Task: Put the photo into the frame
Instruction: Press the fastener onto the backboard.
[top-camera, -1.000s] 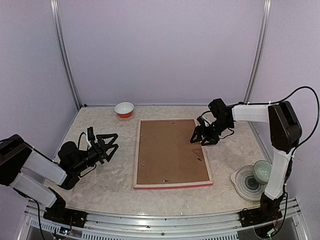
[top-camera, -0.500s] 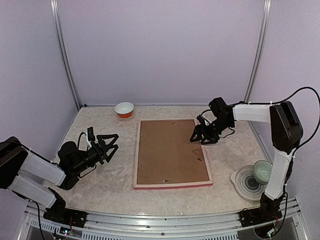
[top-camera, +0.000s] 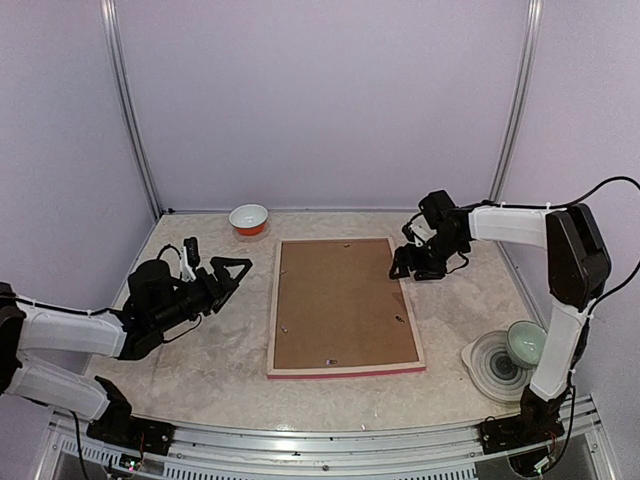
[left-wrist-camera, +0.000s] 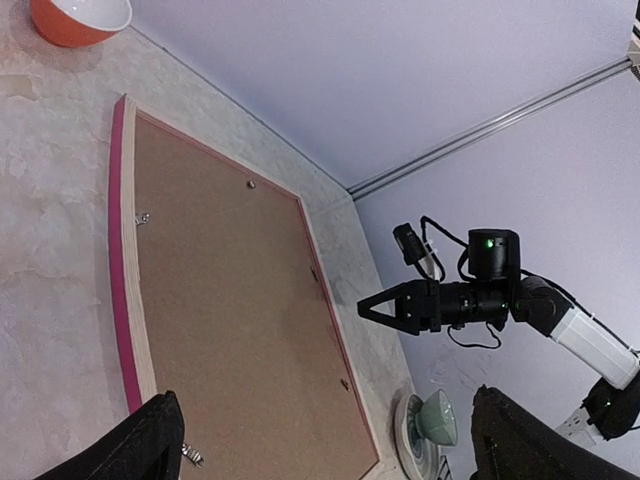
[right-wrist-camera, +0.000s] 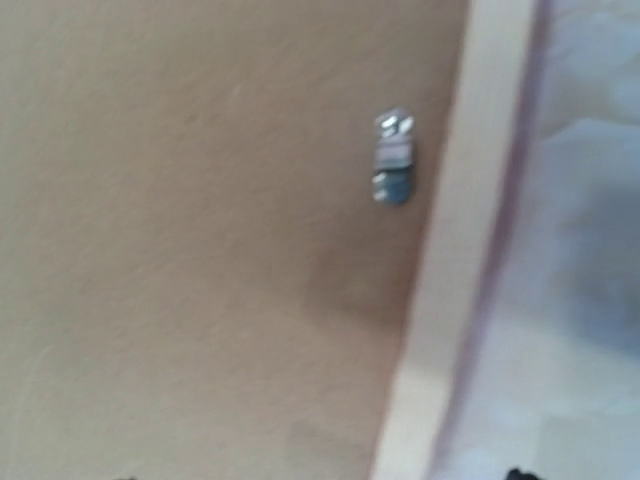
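Mottled stone tabletop (top-camera: 220, 370); thin pink-edged frame (top-camera: 345, 372), brown backing (top-camera: 340, 300); left tool (top-camera: 236, 275), right tool (top-camera: 402, 268) spread, empty.

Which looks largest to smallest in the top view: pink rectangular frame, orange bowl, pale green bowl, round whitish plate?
1. Pink rectangular frame, by far.
2. Round whitish plate.
3. Pale green bowl and orange bowl look alike; the orange one sits farther away, so unranked.

The marbled table (top-camera: 210, 372) carries the frame (top-camera: 345, 371), back up, in the middle. A red bowl (top-camera: 248, 218) sits far left, a plate (top-camera: 480, 362) near right.
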